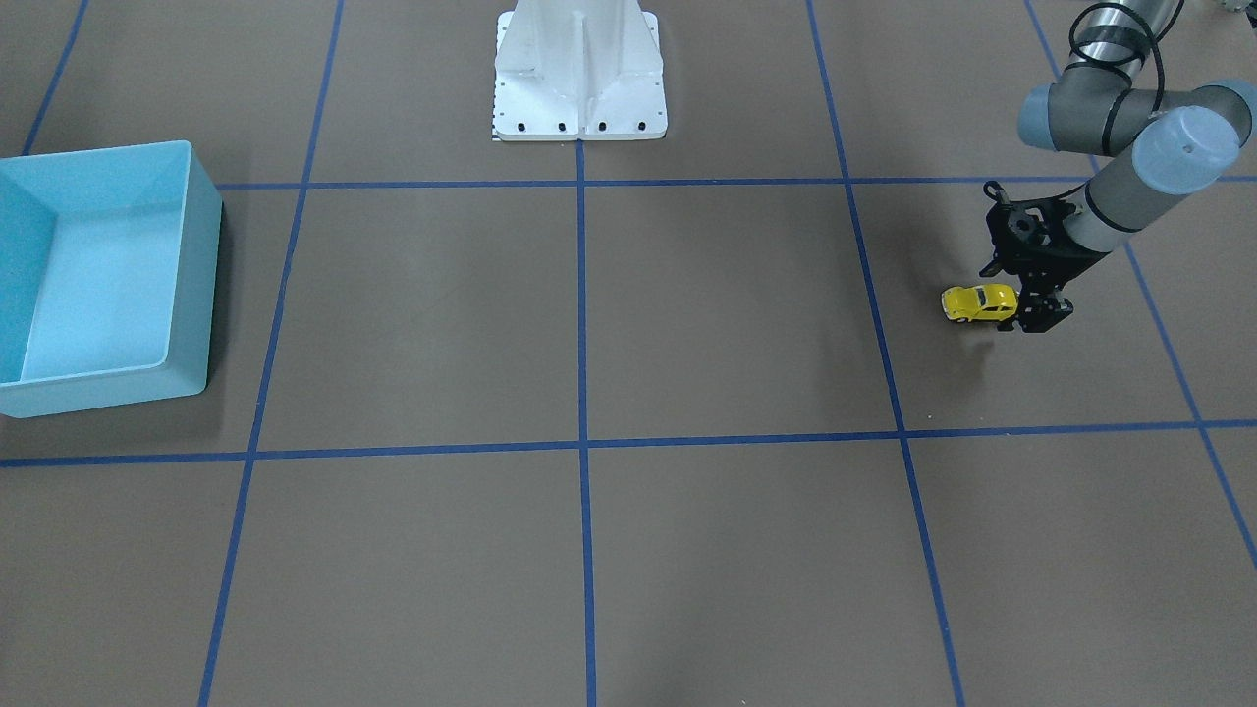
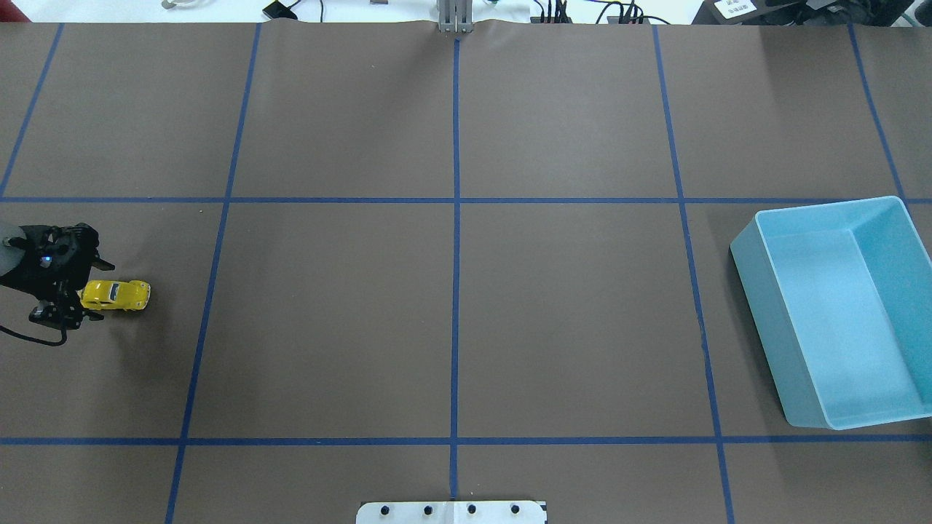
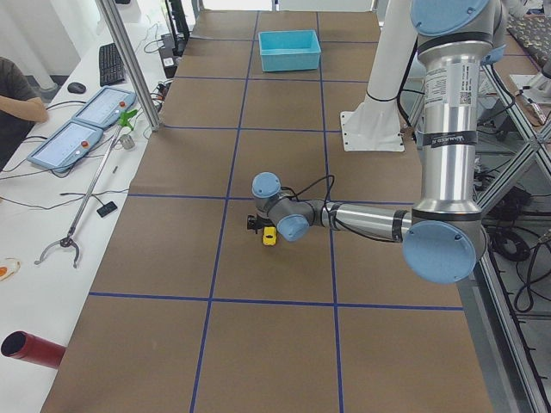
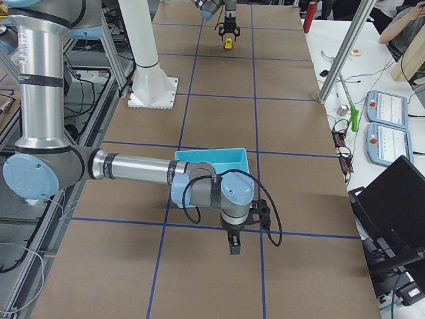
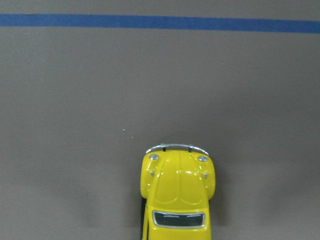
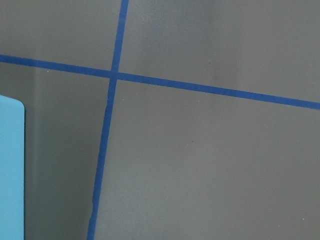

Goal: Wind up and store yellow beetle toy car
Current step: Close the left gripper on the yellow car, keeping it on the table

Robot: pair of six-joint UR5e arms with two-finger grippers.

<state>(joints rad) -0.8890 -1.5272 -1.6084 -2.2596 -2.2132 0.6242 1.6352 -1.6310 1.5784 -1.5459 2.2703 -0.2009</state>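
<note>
The yellow beetle toy car [image 2: 116,295] stands on its wheels on the brown table at the far left, nose towards the table's middle. It also shows as the car [image 1: 979,302], the car [image 3: 269,237] and the car [image 4: 228,44]. My left gripper [image 2: 84,300] comes straight down over the car's rear, its fingers open at both sides, starting to shut on it. The left gripper [image 1: 1028,308] hides the tail. In the left wrist view only the car's hood and windscreen [image 5: 177,195] show. My right gripper [image 4: 234,247] hangs above the table beside the bin; I cannot tell whether it is open.
A light blue bin [image 2: 775,327] stands at the far right and holds nothing; the bin [image 1: 208,295] shows again in the front-facing view, and a corner of the bin [image 6: 10,170] in the right wrist view. The white robot base [image 1: 579,88] is at the table's front middle. Blue tape lines cross the table.
</note>
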